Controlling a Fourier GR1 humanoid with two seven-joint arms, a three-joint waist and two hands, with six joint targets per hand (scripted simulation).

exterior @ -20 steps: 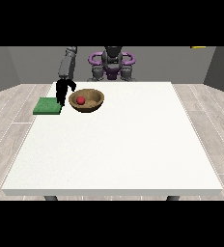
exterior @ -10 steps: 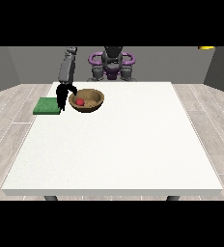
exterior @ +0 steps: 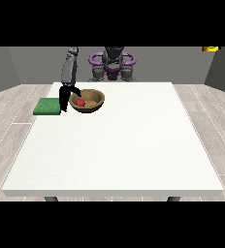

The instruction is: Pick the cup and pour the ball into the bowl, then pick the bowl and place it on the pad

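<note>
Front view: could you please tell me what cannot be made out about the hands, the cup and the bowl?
- Hand at the view's left: too small and dark to tell whether it touches the bowl.
- Other hand: not in view.
- Cup: only partly visible, at the top right.
- Ball: lies in the bowl.
- Pad: its right edge is hidden behind the hand.

The table [exterior: 114,145] is plain white with a faint speckle. The bowl [exterior: 93,101] is brown with a wood-like tone, darker inside, and the ball [exterior: 80,102] lying in it is red. The pad [exterior: 47,106] is flat green. The hand at the view's left [exterior: 64,97] is black, on a grey arm [exterior: 69,68]. The robot's body [exterior: 112,63] is dark grey with purple rings at the shoulders. The floor [exterior: 12,111] shows pale grey-brown planks, and a small yellow part of the cup shows at the top right.
</note>
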